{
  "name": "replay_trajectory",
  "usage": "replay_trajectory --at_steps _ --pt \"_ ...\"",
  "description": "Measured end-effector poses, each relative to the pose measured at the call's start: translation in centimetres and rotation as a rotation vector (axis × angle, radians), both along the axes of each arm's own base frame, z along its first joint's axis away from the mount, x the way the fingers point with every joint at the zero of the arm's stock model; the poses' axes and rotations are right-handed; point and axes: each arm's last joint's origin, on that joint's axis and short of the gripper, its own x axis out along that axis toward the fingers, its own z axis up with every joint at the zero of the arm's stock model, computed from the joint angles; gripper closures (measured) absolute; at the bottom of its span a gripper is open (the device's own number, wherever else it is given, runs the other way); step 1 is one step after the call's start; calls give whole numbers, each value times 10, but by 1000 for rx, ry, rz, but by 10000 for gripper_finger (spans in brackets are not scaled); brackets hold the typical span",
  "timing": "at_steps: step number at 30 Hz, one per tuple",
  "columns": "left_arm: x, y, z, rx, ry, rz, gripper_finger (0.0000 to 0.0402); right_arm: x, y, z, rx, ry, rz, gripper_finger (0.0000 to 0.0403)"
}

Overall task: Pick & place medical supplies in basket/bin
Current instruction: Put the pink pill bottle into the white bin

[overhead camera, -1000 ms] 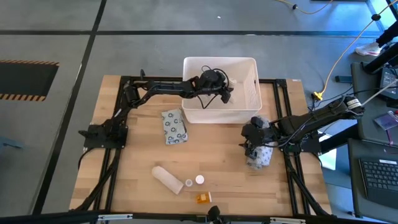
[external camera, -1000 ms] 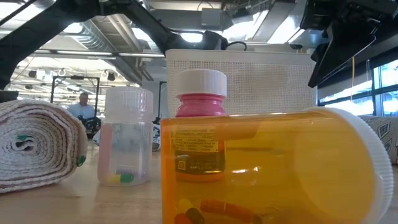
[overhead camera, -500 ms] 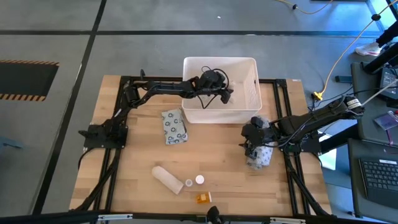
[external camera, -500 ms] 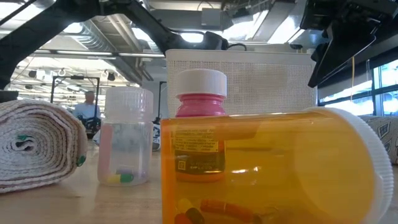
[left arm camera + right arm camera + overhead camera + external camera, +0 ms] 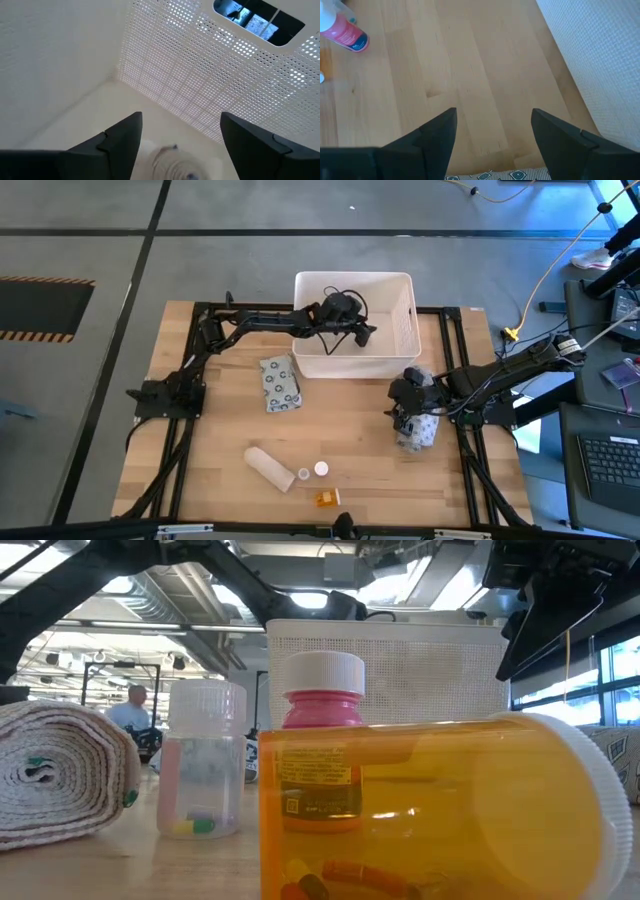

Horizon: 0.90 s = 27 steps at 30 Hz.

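Releasing into the bin: left claw (image 5: 181,145) fingers spread apart, empty, over a white roll (image 5: 170,162) on the bin (image 5: 392,290) floor.

Drop looks done; next call, as I judge it, is lifting clear of the walls. Right claw (image 5: 492,142), fingers apart, hangs above a grey packet (image 5: 420,430) on the surface (image 5: 340,420) beside the bin. Left out: patterned packet (image 5: 280,383), roll (image 5: 270,467), white-capped bottle (image 5: 320,469), orange bottle (image 5: 327,498).

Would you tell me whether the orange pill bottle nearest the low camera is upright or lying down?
Lying down: the orange pill bottle rests on its side on the table, its white cap facing sideways.
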Motion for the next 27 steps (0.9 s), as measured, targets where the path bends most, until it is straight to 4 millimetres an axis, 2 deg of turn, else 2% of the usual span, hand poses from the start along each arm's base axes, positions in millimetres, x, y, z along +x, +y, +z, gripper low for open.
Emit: replay_trajectory --at_steps 5,7,10,13,16,21,24,27 --pt "0 -1 0 -19 -9 -18 131 0 0 0 0 0 0 146" --pt "-2 -1 8 -28 -31 -55 130 0 0 0 0 0 0 146" --pt "-6 0 36 21 -104 -128 132 0 0 0 0 0 0 146" --pt "-15 -4 78 97 -188 -208 131 0 0 0 0 -1 1 146" --pt "-31 -16 122 173 -253 -274 130 0 0 0 0 -2 0 146" --pt "-76 -53 188 289 -192 -328 132 2 0 1 5 -20 2 146" --pt "-107 -80 214 336 -79 -307 130 4 2 3 13 -50 9 146" --pt "-134 -109 220 375 77 -271 131 8 5 7 15 -115 38 146"
